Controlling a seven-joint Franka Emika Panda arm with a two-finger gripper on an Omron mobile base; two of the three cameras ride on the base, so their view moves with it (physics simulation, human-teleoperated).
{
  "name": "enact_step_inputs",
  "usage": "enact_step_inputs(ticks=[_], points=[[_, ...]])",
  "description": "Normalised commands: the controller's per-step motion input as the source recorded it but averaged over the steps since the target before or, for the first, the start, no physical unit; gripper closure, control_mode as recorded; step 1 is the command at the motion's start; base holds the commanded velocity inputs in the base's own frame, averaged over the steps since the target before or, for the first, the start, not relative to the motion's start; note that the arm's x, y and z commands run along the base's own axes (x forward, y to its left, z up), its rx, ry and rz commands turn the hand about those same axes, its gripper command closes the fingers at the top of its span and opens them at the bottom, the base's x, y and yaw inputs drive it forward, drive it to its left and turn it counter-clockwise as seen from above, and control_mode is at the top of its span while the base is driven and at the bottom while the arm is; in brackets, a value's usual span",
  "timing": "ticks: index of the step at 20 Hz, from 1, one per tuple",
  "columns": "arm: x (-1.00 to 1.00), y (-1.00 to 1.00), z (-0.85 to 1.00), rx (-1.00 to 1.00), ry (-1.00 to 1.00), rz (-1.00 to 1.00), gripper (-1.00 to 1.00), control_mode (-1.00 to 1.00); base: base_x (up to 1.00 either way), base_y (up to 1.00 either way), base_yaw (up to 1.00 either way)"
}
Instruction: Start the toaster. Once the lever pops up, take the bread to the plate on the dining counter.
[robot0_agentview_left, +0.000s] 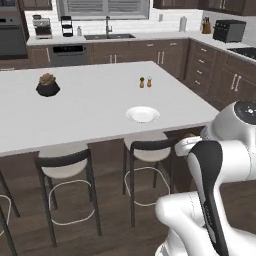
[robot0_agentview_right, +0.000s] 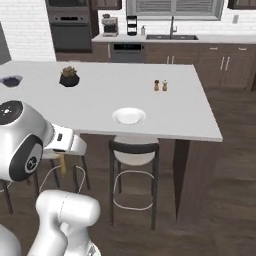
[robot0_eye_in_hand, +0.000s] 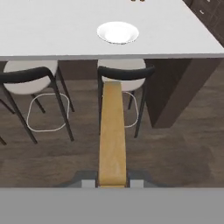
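In the hand view the bread (robot0_eye_in_hand: 112, 131) is seen edge-on, clamped between the fingertips of the pincer (robot0_eye_in_hand: 112, 183), its long axis running straight out toward 12 o'clock. The jaws are closed on the slice at its near end. The plate (robot0_eye_in_hand: 117, 33) lies almost dead ahead, at 12 o'clock from the pincer, just a shade to the 1 o'clock side, on the white desk (robot0_eye_in_hand: 52, 30) near its front edge and well apart from the bread. The slice is carried low, below the desk top, over the stools (robot0_eye_in_hand: 124, 74). In the right base view a sliver of the bread (robot0_agentview_right: 62, 163) is seen under the wrist, with the plate (robot0_agentview_right: 129, 116) off at 1 o'clock. The coming move is judged to call for a lift above the desk edge, then a forward reach.
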Motion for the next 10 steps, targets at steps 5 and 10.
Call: enact_step_inputs(ticks=[5, 10], points=[[0.0, 0.0, 0.0, 0.0, 0.0, 0.0, 1.0, 1.0, 0.56, -0.39, 0.08], [0.0, 0.0, 0.0, 0.0, 0.0, 0.0, 1.0, 1.0, 0.58, -0.35, 0.01]])
